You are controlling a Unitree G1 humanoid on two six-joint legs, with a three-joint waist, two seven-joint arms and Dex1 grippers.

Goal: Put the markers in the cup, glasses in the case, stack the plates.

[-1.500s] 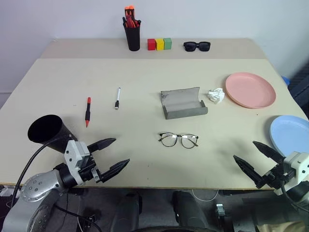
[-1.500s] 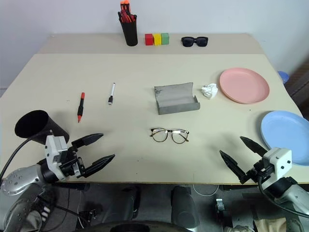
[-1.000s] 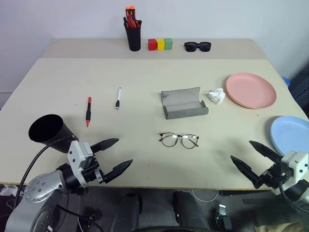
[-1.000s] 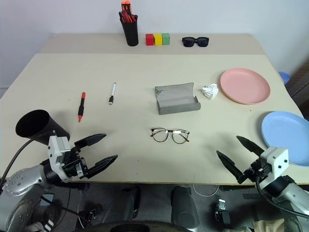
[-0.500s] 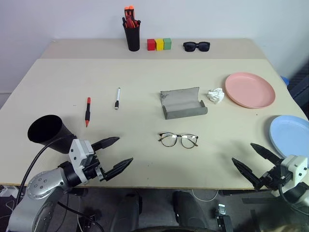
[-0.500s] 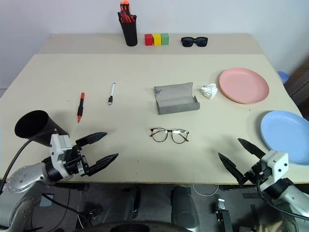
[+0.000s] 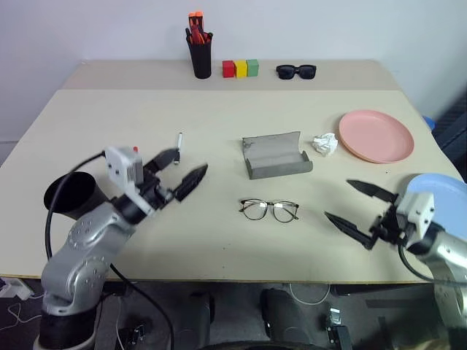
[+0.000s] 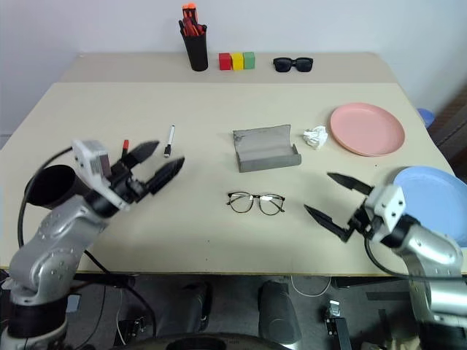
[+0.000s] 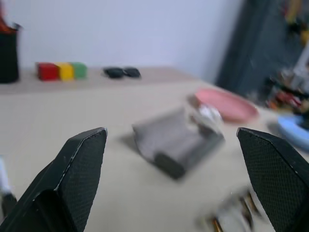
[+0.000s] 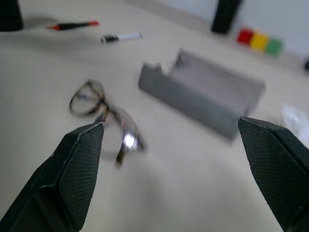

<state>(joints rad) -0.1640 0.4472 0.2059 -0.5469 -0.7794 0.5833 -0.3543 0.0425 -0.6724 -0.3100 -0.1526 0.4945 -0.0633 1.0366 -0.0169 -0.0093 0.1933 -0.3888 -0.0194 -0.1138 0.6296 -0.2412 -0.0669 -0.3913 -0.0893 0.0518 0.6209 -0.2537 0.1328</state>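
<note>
My left gripper [image 7: 191, 162] hovers open over the table's left side, just short of the white marker [image 8: 169, 140]. The black-and-red marker [image 10: 72, 25] lies left of it, partly behind my wrist in the head views. The black cup [image 7: 67, 195] stands upright at the near left edge. The wire-framed glasses [image 7: 270, 211] lie in the middle, with the open grey case [image 7: 277, 157] just beyond them. My right gripper [image 7: 337, 199] is open to the right of the glasses, pointing at them. The pink plate [image 7: 376, 135] sits far right and the blue plate [image 8: 430, 197] near right.
A black pen holder [image 7: 201, 55] with red-orange pens, three coloured blocks [image 7: 241, 68] and dark sunglasses [image 7: 296, 71] line the table's far edge. A crumpled white paper [image 7: 325, 144] lies between the case and the pink plate.
Both arms have risen from the near table edge and reached forward over the table, the left toward the markers, the right toward the glasses. Both grippers stayed open.
</note>
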